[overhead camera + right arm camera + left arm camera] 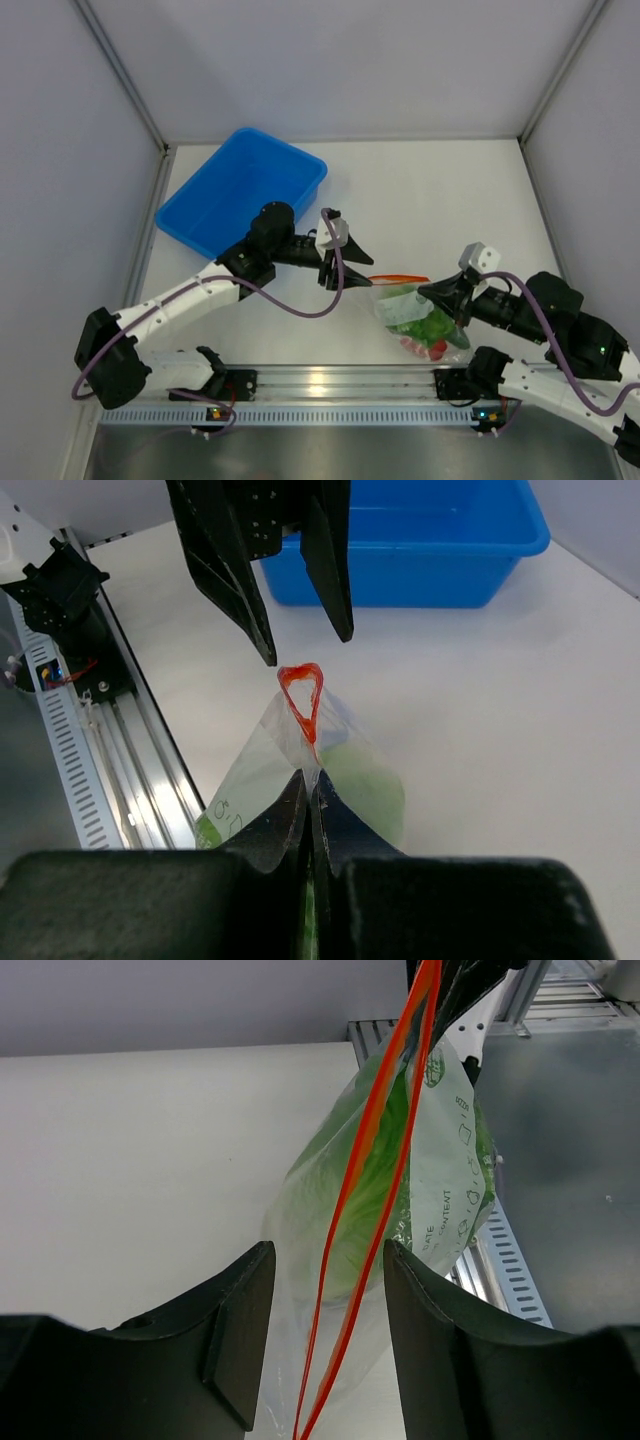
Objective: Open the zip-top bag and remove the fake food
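Observation:
The clear zip-top bag (418, 318) hangs just above the table with its orange-red zipper strip (400, 279) on top. The fake food inside shows as a green lettuce head (428, 326) and a red piece (436, 349); other pieces show too. My right gripper (432, 292) is shut on the bag's right upper corner, seen in the right wrist view (308, 785). There the zipper (302, 695) forms a small open loop. My left gripper (330, 262) is open at the bag's left end. In the left wrist view (325, 1260) the zipper (385, 1140) and lettuce (340, 1210) lie between its jaws, untouched.
A blue plastic bin (240, 190) stands at the back left and also shows in the right wrist view (420, 550). A metal rail (330, 382) runs along the near table edge, just in front of the bag. Grey walls enclose the table.

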Controlling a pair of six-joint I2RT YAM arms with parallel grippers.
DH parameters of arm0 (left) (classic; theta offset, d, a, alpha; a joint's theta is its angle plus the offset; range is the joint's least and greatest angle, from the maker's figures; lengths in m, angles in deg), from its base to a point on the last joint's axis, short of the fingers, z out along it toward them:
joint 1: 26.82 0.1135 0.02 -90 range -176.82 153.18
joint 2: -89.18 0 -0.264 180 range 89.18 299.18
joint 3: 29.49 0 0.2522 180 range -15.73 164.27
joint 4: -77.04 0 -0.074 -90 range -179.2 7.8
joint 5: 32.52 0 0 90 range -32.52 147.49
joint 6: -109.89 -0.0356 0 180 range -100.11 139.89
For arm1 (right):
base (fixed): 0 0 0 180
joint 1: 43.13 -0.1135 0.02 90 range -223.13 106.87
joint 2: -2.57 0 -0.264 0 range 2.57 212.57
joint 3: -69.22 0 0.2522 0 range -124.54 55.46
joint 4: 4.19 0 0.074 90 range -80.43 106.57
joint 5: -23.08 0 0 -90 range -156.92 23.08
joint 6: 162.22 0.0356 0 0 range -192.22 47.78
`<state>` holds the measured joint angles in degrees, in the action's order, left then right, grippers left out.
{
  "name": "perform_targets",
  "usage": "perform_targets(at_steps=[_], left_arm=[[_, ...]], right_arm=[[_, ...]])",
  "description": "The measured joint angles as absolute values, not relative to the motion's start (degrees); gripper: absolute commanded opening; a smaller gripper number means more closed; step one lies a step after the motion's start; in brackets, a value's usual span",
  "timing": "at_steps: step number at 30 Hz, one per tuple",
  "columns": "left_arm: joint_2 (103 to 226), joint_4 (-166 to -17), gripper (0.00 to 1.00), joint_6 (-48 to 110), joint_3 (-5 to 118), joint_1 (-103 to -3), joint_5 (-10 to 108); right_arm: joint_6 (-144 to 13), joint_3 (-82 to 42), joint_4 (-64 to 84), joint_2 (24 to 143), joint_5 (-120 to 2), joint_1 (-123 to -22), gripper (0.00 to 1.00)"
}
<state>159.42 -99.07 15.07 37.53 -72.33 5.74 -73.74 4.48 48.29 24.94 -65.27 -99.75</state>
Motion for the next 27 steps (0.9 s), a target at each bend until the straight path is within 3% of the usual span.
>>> perform_targets(at_steps=[18,27], left_arm=[[161.06,-99.04,0.53,14.63,37.9,-72.64,9.43],[162.59,-99.09,0.52,14.68,38.51,-72.64,5.37]], right_arm=[[-74.2,6.73,47.24,24.28,-64.02,-99.75,0.0],[-74.22,6.73,47.0,23.98,-64.18,-99.75,0.0]])
